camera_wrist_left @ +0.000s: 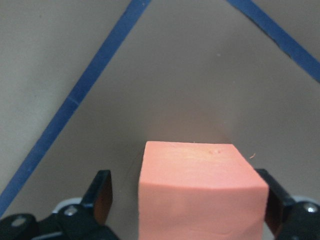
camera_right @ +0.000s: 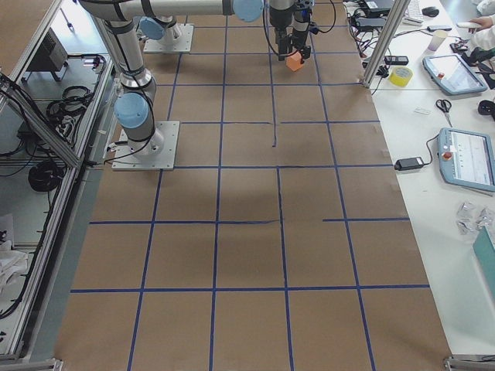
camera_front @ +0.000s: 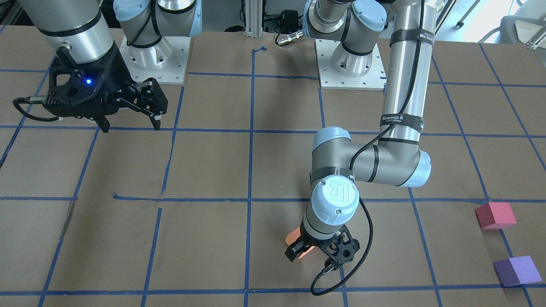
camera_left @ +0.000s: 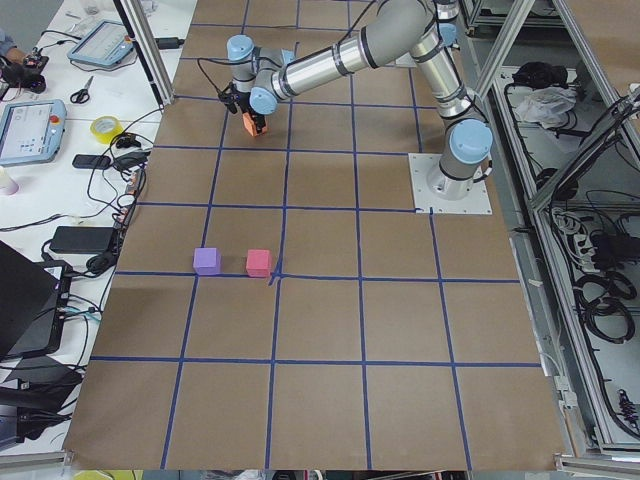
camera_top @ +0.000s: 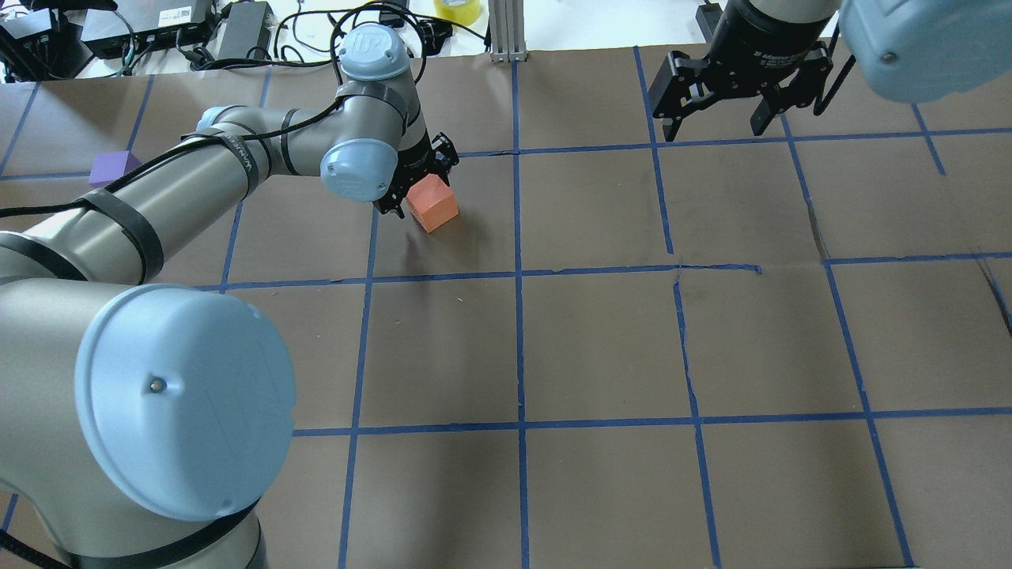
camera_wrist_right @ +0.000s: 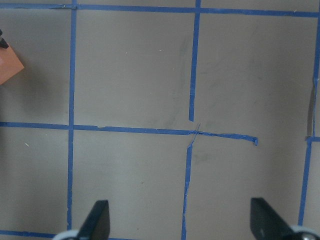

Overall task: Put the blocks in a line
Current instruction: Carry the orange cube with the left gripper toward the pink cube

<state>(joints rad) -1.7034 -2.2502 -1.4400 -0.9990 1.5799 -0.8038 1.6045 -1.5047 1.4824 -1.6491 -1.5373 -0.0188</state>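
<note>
"Orange block (camera_top: 431,204) first: where do you have it?"

"On my screens it sits on the counter (camera_top: 601,348), right between the fingers of the left gripper (camera_wrist_left: 186,192). The gripper straddles it, released rather than squeezing. In the wrist view I see bare paper between one finger (camera_wrist_left: 103,192) and the block. The other finger (camera_wrist_left: 276,200) is just beside the opposite face, and I can't tell whether it touches."

"How does it look?"

"A matte, foam-like cube, salmon-orange up close, with clean straight edges and a few tiny pits on top near the far edge. It stands flat inside one square of the grid, turned at an angle to the blue tape lines (camera_top: 518,237)."

"And the other two?"

"The pinkish-red block (camera_front: 495,215) and the purple block (camera_front: 518,270) lie well apart from the left gripper, out on the side of it away from the right gripper. They are near each other with a gap between them, and they have the same dull finish and, as far as I can judge, the same size as the orange one. The pinkish-red one is the nearer of the two to the robot's base. In the left side view it sits just beside a crossing of tape lines."

"Right gripper?"

"The right gripper (camera_front: 131,126) hangs over the counter, well apart from all three blocks, with its fingers spread wide, released. Its wrist camera catches a corner of the orange block at the edge of the picture."
</note>
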